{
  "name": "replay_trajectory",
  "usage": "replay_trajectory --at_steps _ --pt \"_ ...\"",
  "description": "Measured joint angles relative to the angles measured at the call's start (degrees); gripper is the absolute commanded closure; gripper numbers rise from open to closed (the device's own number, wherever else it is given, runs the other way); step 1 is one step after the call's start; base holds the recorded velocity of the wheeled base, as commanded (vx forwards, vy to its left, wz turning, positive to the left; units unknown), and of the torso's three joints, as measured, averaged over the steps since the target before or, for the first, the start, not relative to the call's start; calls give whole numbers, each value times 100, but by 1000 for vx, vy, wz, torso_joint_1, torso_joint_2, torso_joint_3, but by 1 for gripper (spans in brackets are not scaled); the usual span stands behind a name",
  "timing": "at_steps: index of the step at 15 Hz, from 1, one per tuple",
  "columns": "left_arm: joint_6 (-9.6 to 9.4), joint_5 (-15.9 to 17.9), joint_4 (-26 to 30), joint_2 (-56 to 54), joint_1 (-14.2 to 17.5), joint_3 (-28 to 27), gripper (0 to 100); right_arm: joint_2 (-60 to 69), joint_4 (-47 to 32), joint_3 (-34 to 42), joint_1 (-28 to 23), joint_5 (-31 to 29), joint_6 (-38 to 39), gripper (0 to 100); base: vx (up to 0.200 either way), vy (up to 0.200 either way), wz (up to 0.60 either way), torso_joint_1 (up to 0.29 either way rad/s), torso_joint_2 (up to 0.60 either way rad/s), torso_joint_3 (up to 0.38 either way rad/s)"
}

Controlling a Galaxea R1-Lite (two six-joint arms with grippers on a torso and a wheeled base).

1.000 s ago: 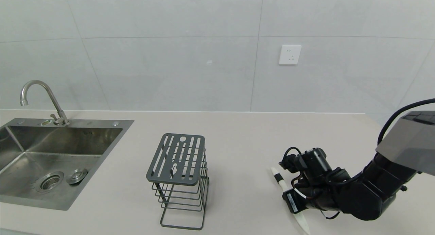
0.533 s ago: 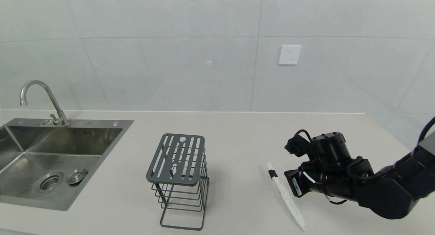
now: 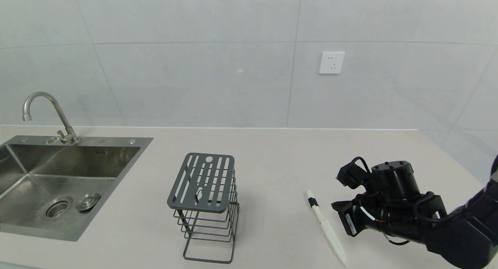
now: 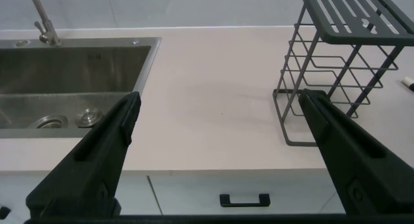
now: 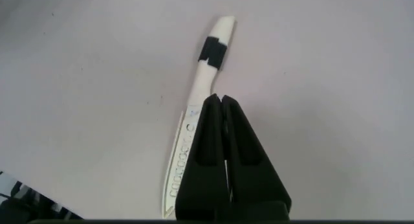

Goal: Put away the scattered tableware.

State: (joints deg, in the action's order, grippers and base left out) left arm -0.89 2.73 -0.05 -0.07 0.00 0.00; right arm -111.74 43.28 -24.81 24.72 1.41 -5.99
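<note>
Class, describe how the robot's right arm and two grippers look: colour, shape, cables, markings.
The right arm is glossy black, with rounded segments and a cylindrical wrist. Black cables loop above it, and a white label sits on its side. The right gripper and left gripper are matte black with wedge-shaped, tapering fingers.

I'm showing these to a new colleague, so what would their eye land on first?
Most likely the white knife with a black band, lying flat on the right side of the counter, with the right tool shut close by it. Next come the dark wire rack standing mid-counter and the steel sink on the far left.
</note>
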Motion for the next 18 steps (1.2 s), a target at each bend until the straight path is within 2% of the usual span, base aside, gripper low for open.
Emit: replay_trajectory --at_steps 7,9,12,14,18 --pt "0 0 5 0 0 0 0 -468 -45 -182 116 74 -50 0 0 0 0 0 0 0" --pt "0 0 5 0 0 0 0 -645 -408 -438 127 145 -59 0 0 0 0 0 0 0" --pt "0 -2 5 0 0 0 0 -722 -1597 -1067 127 171 -59 0 0 0 0 0 0 0" --pt "10 0 5 0 0 0 0 -763 -1819 -1356 118 145 -71 0 0 0 0 0 0 0" --pt "29 0 5 0 0 0 0 -1073 -1808 -1474 107 -117 -72 0 0 0 0 0 0 0"
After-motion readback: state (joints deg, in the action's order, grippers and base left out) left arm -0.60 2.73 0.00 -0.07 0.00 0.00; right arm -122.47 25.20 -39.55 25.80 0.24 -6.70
